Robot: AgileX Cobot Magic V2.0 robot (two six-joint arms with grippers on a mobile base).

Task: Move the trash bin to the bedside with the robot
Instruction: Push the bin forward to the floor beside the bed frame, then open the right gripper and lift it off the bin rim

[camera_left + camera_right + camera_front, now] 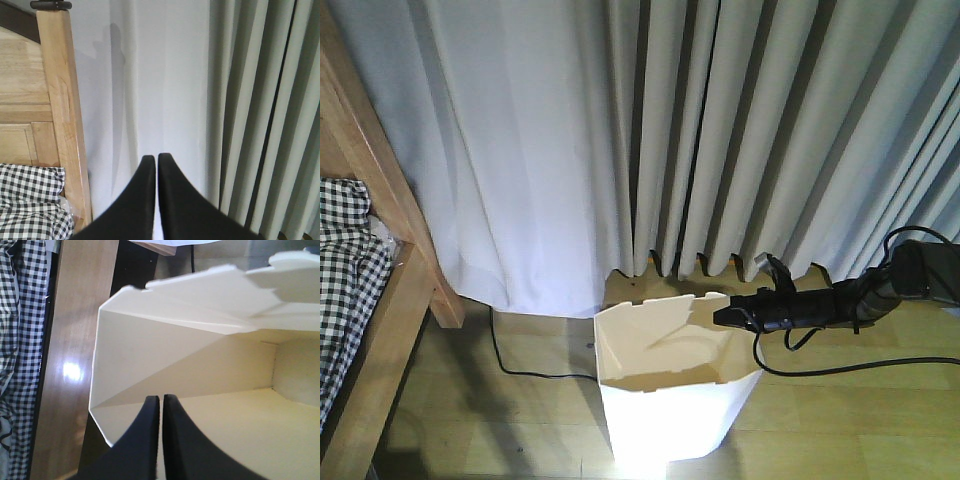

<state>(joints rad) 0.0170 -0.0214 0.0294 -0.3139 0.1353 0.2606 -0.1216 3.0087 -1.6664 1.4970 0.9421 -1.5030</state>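
- Bin point(670, 410) stands upright on the wooden floor point(840, 420) in front of the grey curtains point(770, 130), and your front view shows the bed point(365, 300) at the left edge, with a strip of bare floor between the two.
- Your right tool point(720, 317) reaches in from the right at rim height, its tip at the bin's right rim; the wrist view looks straight into the cream interior with the fingers point(150, 440) nearly touching each other.
- You can tell from this view that no wall is pinched between them, so treat the bin as not held.
- Your left tool point(156, 165) is closed on nothing, held up facing the curtain beside the bedpost point(62, 115).
- Judging by the gap, you are close and probably finished: no further slide leftward toward the bed frame looks to remain.
- Watch the black cable point(520, 365) on the floor left of the bin.
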